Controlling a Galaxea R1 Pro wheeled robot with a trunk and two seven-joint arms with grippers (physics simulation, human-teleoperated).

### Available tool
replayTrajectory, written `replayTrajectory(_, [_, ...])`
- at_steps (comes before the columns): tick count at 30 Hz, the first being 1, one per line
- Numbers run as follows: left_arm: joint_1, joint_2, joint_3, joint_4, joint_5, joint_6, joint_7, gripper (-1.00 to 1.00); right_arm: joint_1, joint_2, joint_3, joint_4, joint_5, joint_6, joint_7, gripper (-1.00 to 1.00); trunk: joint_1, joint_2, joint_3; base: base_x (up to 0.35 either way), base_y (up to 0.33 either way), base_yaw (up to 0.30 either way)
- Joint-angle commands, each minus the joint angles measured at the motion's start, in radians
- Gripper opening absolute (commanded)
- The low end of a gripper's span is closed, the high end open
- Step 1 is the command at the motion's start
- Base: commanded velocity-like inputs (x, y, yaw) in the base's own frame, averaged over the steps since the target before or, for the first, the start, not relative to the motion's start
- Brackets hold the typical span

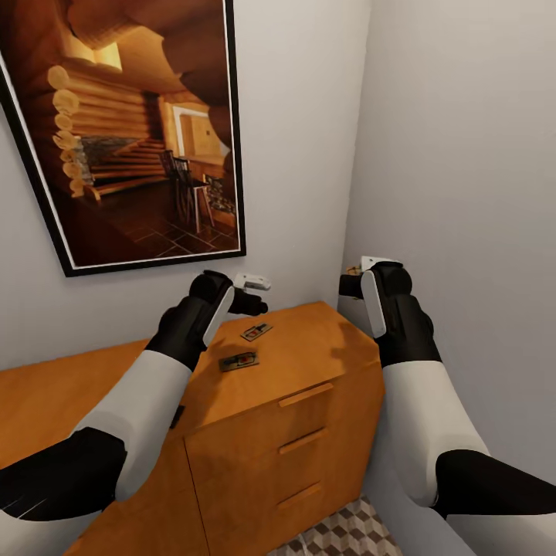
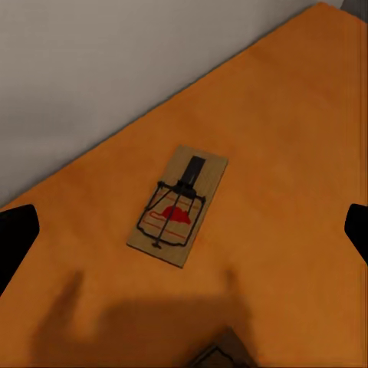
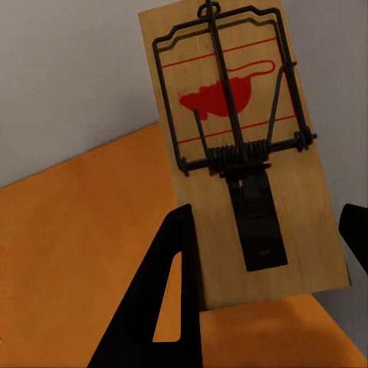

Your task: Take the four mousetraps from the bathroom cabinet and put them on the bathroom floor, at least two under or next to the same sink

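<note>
Two mousetraps lie flat on the top of the orange-brown cabinet (image 1: 301,386), near its right end: one mousetrap (image 1: 256,331) closer to the wall, the other mousetrap (image 1: 238,361) closer to the front edge. A third mousetrap (image 3: 241,146) stands between my right gripper (image 3: 264,253) fingers, which are closed on its lower end, held up beside the cabinet's right end. My left gripper (image 2: 184,234) hovers over the trap nearer the wall, fingers spread wide to either side of it and not touching. Three drawer fronts stack below the top, all closed. A strip of cube-patterned bathroom floor (image 1: 347,537) shows at the cabinet's foot.
</note>
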Motion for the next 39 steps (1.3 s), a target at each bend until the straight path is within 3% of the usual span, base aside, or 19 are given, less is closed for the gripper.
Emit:
replayTrajectory(1, [-0.001, 0.000, -0.013, 0.003, 0.006, 0.004, -0.010, 1.00, -0.001, 0.001, -0.002, -0.001, -0.006, 0.003, -0.004, -1.00, 0.000, -0.001, -0.001, 0.000, 0.000, 0.000])
replayTrajectory(8, [-0.001, 0.002, -0.089, 0.037, 0.007, 0.004, -0.052, 1.00, -0.001, 0.001, -0.002, -0.001, -0.006, 0.003, -0.001, -1.00, 0.000, -0.001, -0.001, 0.000, 0.000, 0.000])
replayTrajectory(11, [-0.001, 0.002, -0.101, 0.050, 0.008, 0.004, -0.056, 1.00, -0.001, 0.001, -0.002, -0.001, -0.006, 0.003, 0.000, -1.00, 0.000, -0.001, -0.001, 0.000, 0.000, 0.000])
replayTrajectory(39, [-0.002, 0.004, -0.115, 0.084, 0.009, 0.004, -0.061, 1.00, -0.001, 0.001, -0.003, -0.001, -0.006, 0.003, 0.000, -1.00, 0.000, -0.001, -0.001, 0.038, 0.000, 0.000])
